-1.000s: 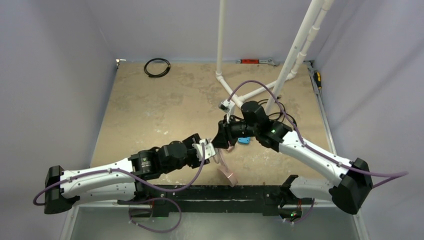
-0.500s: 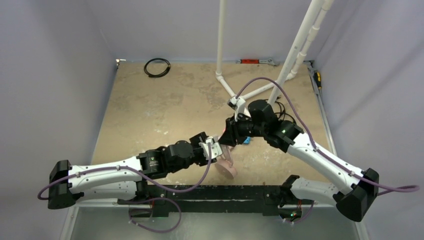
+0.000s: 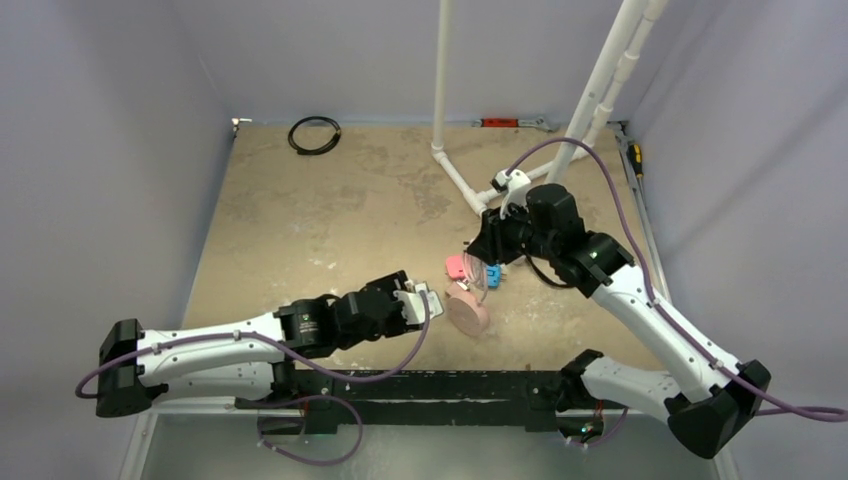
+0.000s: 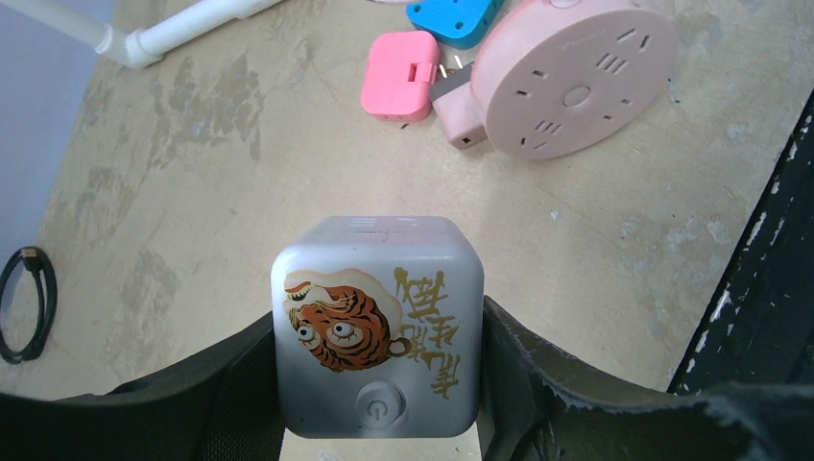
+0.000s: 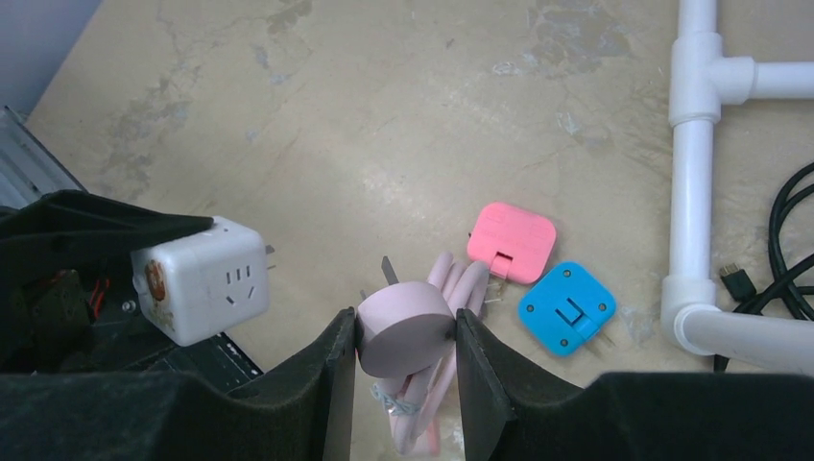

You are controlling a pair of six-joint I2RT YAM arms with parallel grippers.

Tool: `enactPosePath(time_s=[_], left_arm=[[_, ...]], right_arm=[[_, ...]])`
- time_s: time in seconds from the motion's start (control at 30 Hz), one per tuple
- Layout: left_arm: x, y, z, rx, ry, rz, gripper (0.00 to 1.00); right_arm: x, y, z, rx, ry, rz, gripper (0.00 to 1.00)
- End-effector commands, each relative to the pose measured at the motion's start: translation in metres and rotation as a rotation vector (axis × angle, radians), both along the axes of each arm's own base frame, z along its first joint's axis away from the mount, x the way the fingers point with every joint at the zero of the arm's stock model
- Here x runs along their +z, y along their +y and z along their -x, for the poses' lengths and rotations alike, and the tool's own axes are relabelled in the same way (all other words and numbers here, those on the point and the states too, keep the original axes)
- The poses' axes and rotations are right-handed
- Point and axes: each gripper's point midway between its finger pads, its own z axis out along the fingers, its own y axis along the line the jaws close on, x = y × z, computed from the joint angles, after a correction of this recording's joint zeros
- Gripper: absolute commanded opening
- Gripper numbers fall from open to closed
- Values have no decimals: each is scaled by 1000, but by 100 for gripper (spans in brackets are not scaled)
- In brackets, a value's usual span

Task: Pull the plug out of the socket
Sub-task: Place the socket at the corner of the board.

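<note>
The socket [image 4: 376, 336], a white-grey cube with a tiger print and a power button, sits between the black fingers of my left gripper [image 4: 379, 384], which is shut on it. The socket [image 5: 202, 279] also shows at the left of the right wrist view, its outlet holes facing the plug. My right gripper [image 5: 405, 360] is shut on the plug [image 5: 403, 331], a pale pink rounded head whose bundled pink cable [image 5: 459, 283] hangs below it. Plug and socket are apart, with bare table between them. From above, my left gripper [image 3: 418, 303] is low centre and my right gripper [image 3: 482, 258] is up to its right.
A flat pink adapter [image 5: 512, 240] and a blue one [image 5: 566, 307] lie beside a round pink disc [image 4: 576, 77] with holes. White pipes [image 5: 693, 173] run along the right, with black cable [image 5: 787, 230] past them. A black cable coil [image 3: 314, 134] lies at the far back. The black front rail [image 4: 758, 288] borders the table.
My right gripper has drawn back and to the right with the plug, away from the socket. The left gripper stayed about where it was. The round pink disc now lies on the table between them.
</note>
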Motion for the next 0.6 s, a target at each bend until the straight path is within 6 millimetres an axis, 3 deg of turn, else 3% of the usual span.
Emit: enactPosePath(time_s=[0.0, 0.13, 0.4, 0.57], left_arm=[[28, 6, -10, 70, -48, 92, 0], [37, 14, -30, 140, -13, 172, 0], [29, 43, -92, 358, 175, 293, 0], [25, 65, -128, 488, 286, 439, 0]], right_arm=[[25, 9, -3, 28, -68, -76, 0], [25, 11, -5, 20, -80, -97, 0], [-24, 17, -8, -32, 1, -111, 0], [-37, 13, -23, -120, -54, -102, 2]])
